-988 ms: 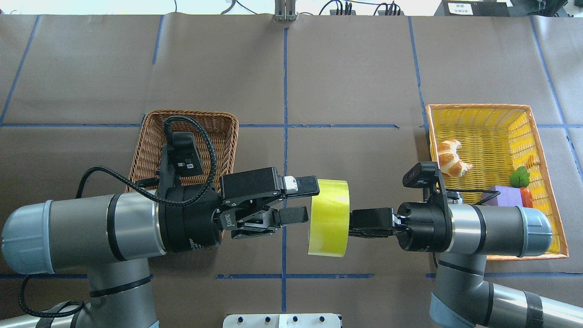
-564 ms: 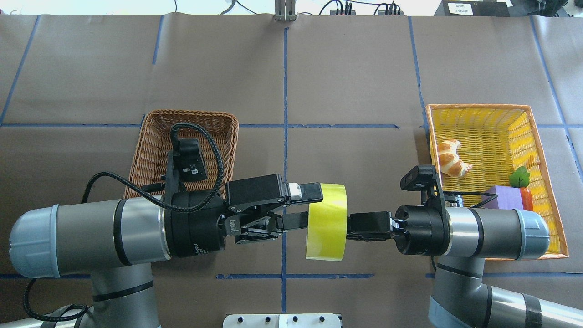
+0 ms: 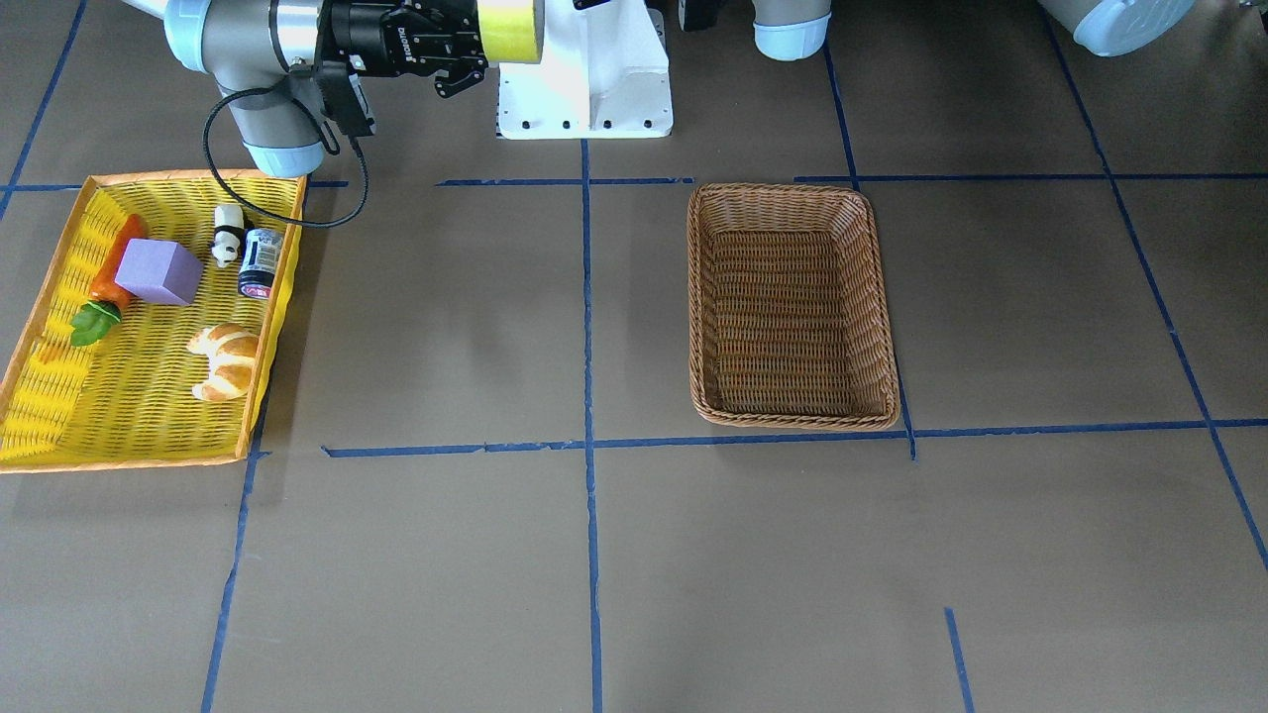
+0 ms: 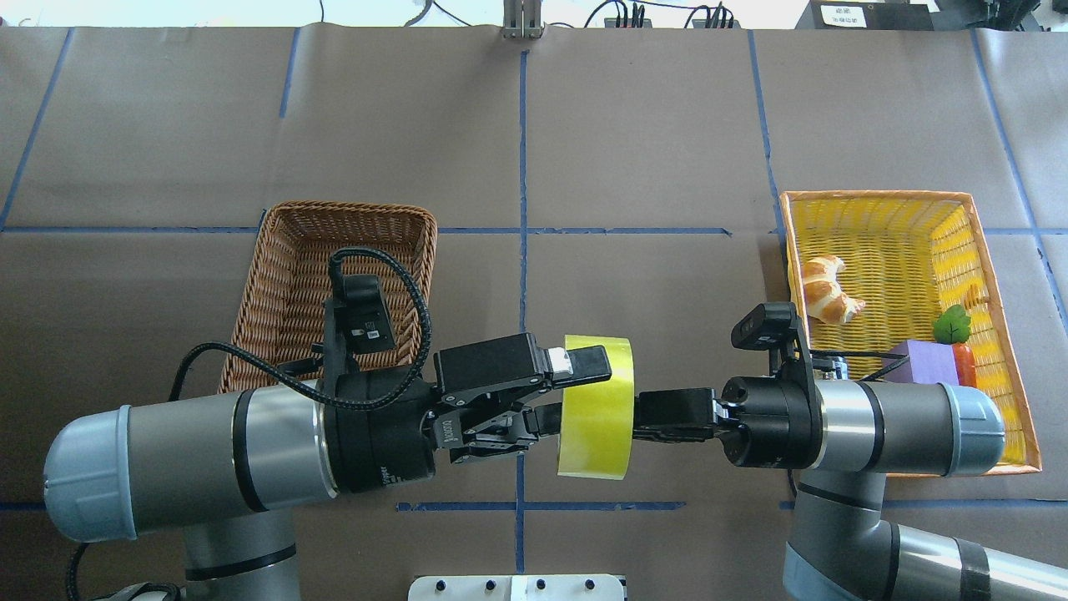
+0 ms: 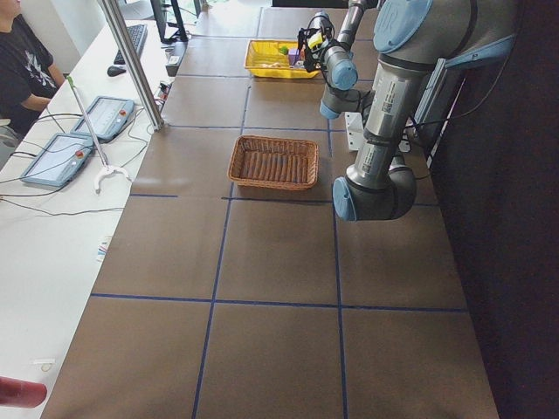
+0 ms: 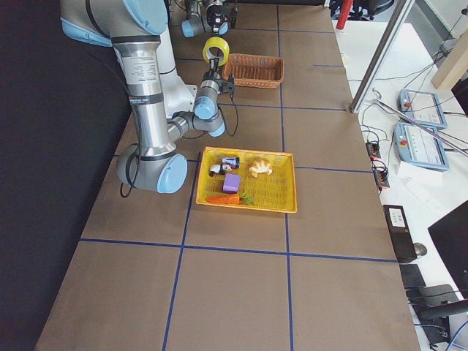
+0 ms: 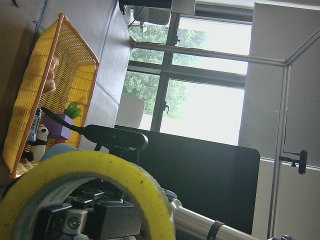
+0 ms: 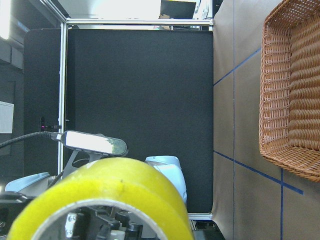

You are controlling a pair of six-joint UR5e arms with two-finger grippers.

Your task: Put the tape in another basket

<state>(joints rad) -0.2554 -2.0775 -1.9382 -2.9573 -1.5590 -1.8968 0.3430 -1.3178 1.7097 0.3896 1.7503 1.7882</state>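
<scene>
The yellow tape (image 4: 594, 406) hangs on edge in the air above the table's near middle. My right gripper (image 4: 642, 415) is shut on its right side and holds it. My left gripper (image 4: 582, 391) is open at the tape's left side. Its upper finger (image 4: 588, 365) lies over the roll's top outer face and its lower finger (image 4: 542, 417) reaches toward the core. The tape fills the bottom of the left wrist view (image 7: 90, 180) and the right wrist view (image 8: 115, 185). The brown wicker basket (image 4: 350, 210) stands empty behind my left arm; it also shows in the front view (image 3: 792, 194).
A yellow, orange-rimmed tray (image 4: 876, 199) at the right holds a croissant (image 4: 826, 290), a purple cube (image 4: 926, 361), a carrot (image 4: 961, 338), a small bottle (image 3: 260, 262) and a panda figure (image 3: 228, 233). The white robot base (image 3: 584, 89) is at the near edge.
My left arm has moved right, and its open fingers now straddle the tape's upper left wall. The right gripper with the tape has shifted slightly left.
</scene>
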